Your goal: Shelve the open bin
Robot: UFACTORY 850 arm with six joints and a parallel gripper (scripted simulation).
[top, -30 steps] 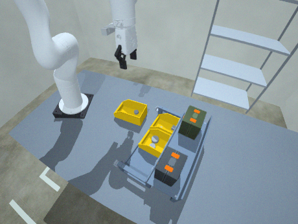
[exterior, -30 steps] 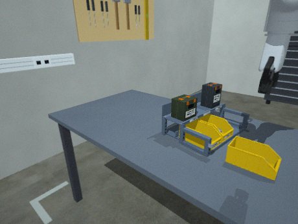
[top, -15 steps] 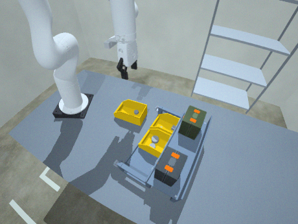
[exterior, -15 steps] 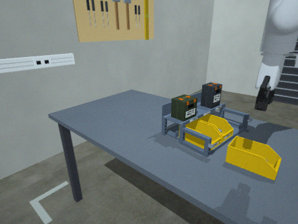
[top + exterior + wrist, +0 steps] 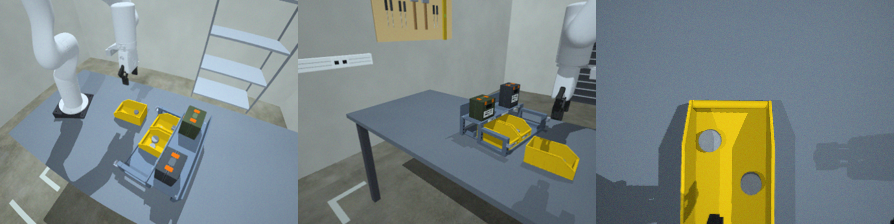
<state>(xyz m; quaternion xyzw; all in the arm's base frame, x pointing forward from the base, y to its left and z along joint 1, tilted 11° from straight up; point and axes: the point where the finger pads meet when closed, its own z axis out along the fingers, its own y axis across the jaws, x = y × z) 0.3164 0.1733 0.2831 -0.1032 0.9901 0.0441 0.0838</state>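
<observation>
Pale walls and a stained floor surround the blue-grey desk (image 5: 107, 89) (image 5: 427, 113) (image 5: 746, 50) in the top view. The open bin (image 5: 129, 113) (image 5: 550, 160) (image 5: 723, 165) stands upright on it, between the arm's base (image 5: 89, 98) and the shelf (image 5: 134, 174) (image 5: 495, 134). The pincer (image 5: 129, 77) (image 5: 560, 111) (image 5: 803, 220) hangs above the desk, wide open with nothing in it. The bin's long axis runs from the base side towards the shelf, low front facing away from the shelf. 2 yellow bins (image 5: 155, 140) (image 5: 505, 134) fill part of the row; the gap appears to be at the end beneath the black box (image 5: 171, 166) (image 5: 509, 95).

In the exterior view, the bin sits just outside the shelf, its tall back nearer the row and its sloping front facing out. The pincer is well above and beyond it, so the approach probably needs both sideways travel and descent.

The wrist view shows the long axis running up and down, front lip uppermost, with 2 round parts (image 5: 710, 140) (image 5: 751, 183) inside. The bin lies towards the left of the space between the fingertips, and the fingers part across its width. Centring over that width would likely have to come before any grip.

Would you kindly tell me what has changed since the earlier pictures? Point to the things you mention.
The tool (image 5: 130, 78) (image 5: 560, 116) (image 5: 803, 220) has moved down towards the table; it is open, and nothing was taken hold of or let go. The open bin (image 5: 129, 118) (image 5: 547, 162) (image 5: 731, 104) and the shelf (image 5: 133, 172) (image 5: 493, 133) stayed as they were.
</observation>
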